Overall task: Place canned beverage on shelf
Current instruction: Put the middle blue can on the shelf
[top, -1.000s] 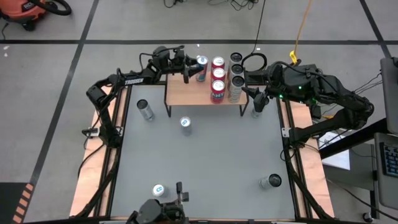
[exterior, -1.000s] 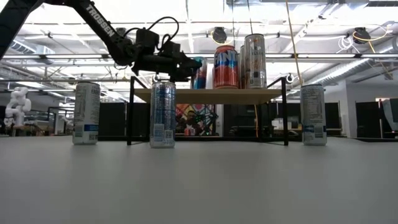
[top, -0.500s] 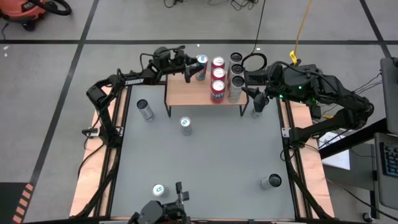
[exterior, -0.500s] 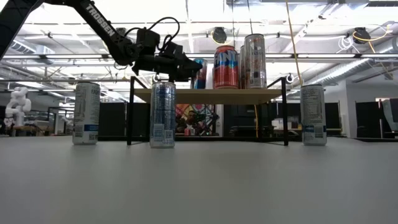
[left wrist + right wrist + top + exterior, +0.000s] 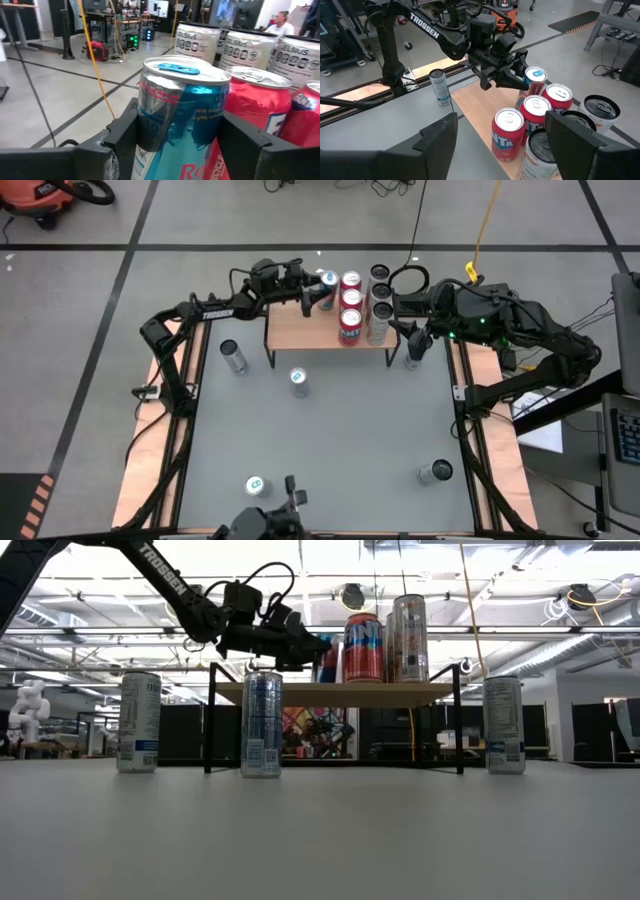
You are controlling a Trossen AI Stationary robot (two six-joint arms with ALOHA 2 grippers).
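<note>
Clearly the near half of the desk (image 5: 330,440) holds only loose cans, one black-topped can (image 5: 435,472) at the right and a teal-topped can (image 5: 255,485) near the front edge, with two more standing closer to the shelf (image 5: 300,330). Farther back, the left pincer (image 5: 318,290) pinches a slim blue can (image 5: 180,120) by its sides, upright, at the shelf's rear edge just beside the row of red cans (image 5: 349,305); from level, the can looks to sit at or just above the wooden top, and I cannot tell whether it touches. Such a can is likely rigid if full but smooth and rounded, so it could slip or tip; a mid-body hold with the fingers square across it seems safest, away from the rim. The right pincer (image 5: 412,345) waits spread and empty off the shelf's right end, above a can (image 5: 503,724) there.
</note>
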